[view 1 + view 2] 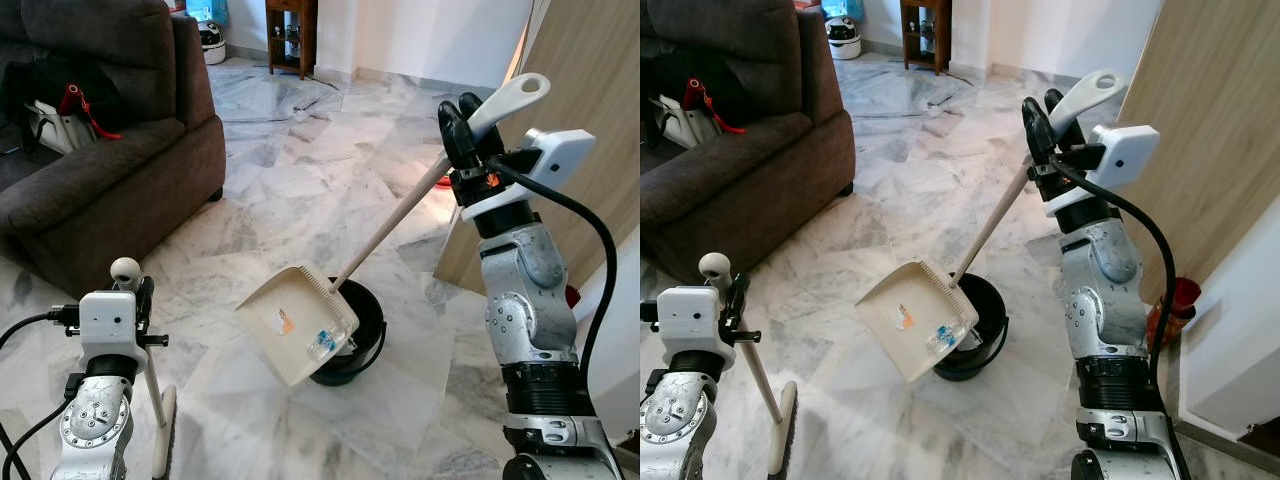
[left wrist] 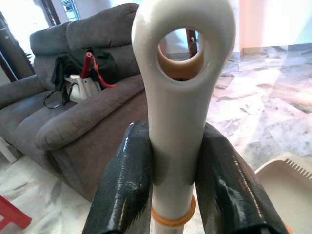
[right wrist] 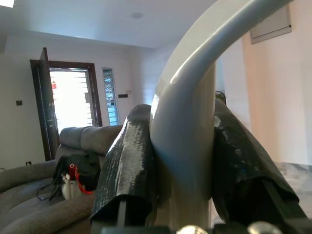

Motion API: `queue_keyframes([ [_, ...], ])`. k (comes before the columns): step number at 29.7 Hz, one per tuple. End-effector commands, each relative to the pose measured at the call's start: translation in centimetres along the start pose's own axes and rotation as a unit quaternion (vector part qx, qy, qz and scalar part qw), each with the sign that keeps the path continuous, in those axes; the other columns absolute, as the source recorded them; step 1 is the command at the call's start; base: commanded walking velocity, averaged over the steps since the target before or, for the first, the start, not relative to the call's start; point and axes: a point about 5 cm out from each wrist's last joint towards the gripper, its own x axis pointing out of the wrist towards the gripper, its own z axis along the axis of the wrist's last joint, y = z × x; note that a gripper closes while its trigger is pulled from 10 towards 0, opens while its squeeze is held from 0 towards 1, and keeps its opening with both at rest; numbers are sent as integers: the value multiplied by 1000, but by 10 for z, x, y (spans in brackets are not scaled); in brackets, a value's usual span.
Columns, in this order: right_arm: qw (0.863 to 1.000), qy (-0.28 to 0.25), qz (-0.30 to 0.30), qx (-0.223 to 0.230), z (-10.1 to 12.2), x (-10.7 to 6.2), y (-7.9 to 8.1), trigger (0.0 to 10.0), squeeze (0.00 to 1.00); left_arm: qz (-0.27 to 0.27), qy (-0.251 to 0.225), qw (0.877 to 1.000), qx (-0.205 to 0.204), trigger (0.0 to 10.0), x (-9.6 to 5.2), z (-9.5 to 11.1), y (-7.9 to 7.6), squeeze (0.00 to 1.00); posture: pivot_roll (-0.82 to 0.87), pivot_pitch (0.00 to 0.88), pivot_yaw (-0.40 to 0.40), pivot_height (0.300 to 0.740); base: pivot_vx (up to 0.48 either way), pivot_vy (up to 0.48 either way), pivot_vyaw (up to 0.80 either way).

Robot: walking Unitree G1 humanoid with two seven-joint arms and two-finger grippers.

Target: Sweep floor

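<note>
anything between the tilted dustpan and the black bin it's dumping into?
Nothing visible. The dustpan, held by the right end effector on its long handle, is tilted right over the black bin, with a few bits of debris at its lower edge.

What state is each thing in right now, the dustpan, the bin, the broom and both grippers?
Cream long-handled dustpan: tilted over the bin, scraps inside.
Black round bin: upright on the floor, open.
Cream-handled broom: upright, head on the floor.
Right gripper: shut on dustpan handle.
Left gripper: shut on broom handle.
</note>
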Motion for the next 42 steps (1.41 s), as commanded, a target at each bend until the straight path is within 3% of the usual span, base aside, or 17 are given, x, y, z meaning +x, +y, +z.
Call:
queue_keyframes([
  [1,998,-53,17,1,22,6,6,10000,0,1,-23,1000,2,10000,2,9,0,0,69,0,-5,740,0,0,0],
  [42,999,-26,21,0,16,5,6,10000,0,2,-22,1000,-3,10000,1,8,-5,0,65,0,-11,740,12,0,0],
])
